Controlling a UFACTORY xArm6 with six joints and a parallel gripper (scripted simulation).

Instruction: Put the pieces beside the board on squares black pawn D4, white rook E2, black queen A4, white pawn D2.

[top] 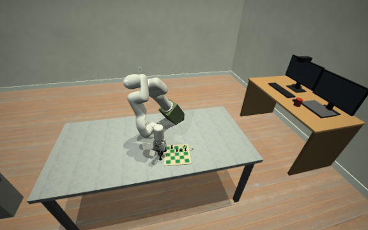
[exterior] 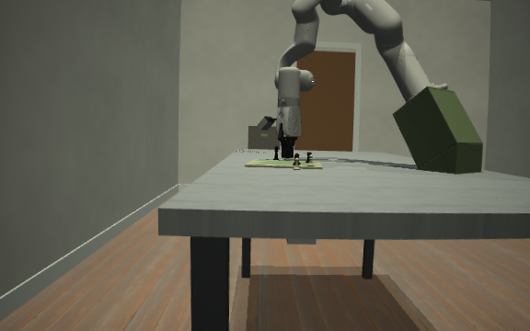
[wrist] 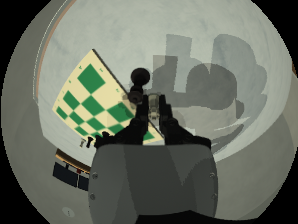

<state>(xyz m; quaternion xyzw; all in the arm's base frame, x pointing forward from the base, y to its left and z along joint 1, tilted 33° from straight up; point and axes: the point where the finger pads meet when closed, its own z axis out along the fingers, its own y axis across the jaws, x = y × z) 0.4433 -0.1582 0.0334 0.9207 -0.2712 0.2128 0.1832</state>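
We have the gripper (wrist: 148,111) clamped on a white piece (wrist: 140,78), likely the pawn, which stands on the table (top: 107,153) just beside the board's (top: 177,154) edge. We judge it light, rigid, smooth and top-heavy, so the stem under the round head is the hold. The board is flat, matte green-and-cream checks; the table grey, marbled.

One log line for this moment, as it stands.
gripper: shut on white piece | place: off board's left edge, low over table | piece type: unclear
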